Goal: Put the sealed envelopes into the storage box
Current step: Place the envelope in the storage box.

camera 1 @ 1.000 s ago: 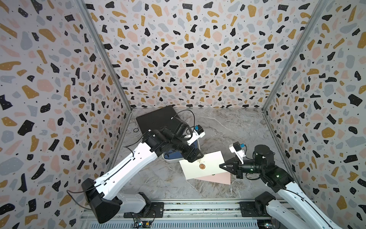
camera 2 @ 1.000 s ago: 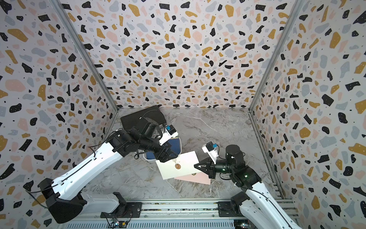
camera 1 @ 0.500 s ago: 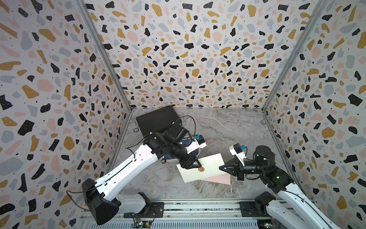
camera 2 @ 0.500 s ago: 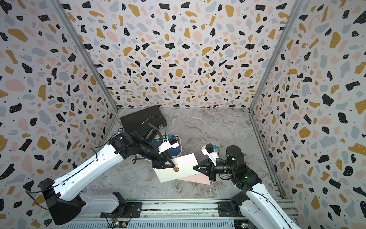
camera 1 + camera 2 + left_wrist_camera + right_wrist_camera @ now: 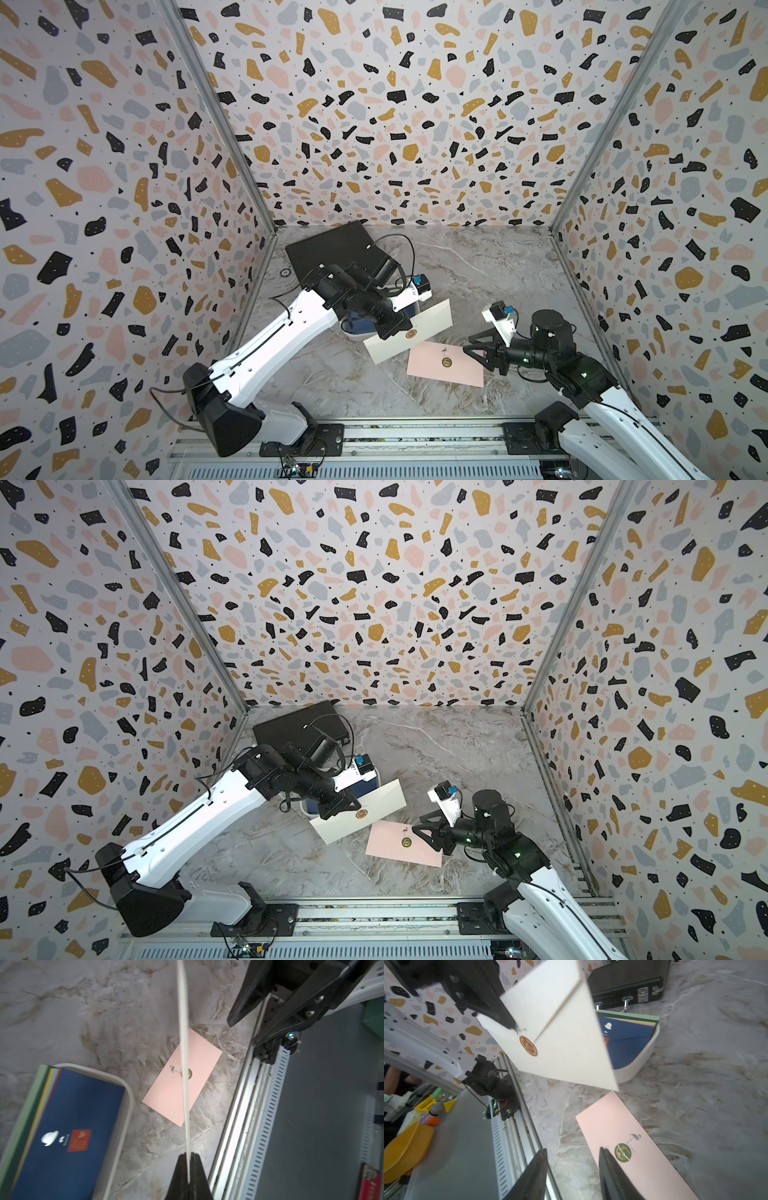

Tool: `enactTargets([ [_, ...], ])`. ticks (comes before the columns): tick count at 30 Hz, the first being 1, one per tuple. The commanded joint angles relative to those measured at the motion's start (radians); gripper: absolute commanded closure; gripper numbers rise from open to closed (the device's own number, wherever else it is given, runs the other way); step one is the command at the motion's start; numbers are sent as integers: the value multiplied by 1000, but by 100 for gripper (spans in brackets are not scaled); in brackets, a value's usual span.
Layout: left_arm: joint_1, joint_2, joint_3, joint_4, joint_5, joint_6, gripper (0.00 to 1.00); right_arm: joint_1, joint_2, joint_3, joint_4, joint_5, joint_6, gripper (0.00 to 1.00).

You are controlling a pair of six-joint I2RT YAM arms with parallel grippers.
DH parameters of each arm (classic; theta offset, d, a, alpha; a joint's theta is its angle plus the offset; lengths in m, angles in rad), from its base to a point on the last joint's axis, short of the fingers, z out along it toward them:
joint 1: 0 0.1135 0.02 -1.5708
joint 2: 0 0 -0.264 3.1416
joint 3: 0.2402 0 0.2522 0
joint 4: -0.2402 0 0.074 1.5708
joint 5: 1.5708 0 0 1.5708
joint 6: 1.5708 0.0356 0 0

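Cream envelope [image 5: 430, 324], judged light, thin and bendable, hangs pinched at its edge in the closed left gripper [image 5: 188, 1159] near the storage box [image 5: 129, 1103]; right gripper [image 5: 572, 1150], half open and empty, hovers over the flat pink envelope [image 5: 444, 365]

White arm shells [image 5: 282, 332], black joints [image 5: 548, 328] — black left tool [image 5: 188, 1155], black right tool [image 5: 572, 1150].

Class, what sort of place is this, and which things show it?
Probably a robot test booth in a lab: terrazzo-print wall panels box in a marble-look tabletop; the left arm and right arm sit on an aluminium rail.
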Motion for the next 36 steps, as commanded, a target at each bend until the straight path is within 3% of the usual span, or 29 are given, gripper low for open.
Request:
enactTargets([
  [1,14,42,98,-103,-201,200,100,4,-33,-16,-44,112,-22,54],
  [8,146,191,191,-173,-372,367,100,4,-36,-32,-46,109,-2,55],
  [12,273,236,196,-136,-190,466,100,4,-48,-45,-29,108,10,55],
  [16,334,243,145,-69,-23,555,100,4,-48,-47,-27,111,11,55],
  [23,363,336,130,-61,65,597,100,4,-49,-53,-23,116,13,55],
  [36,423,451,93,-14,30,708,100,4,-51,-61,-15,122,19,56],
])
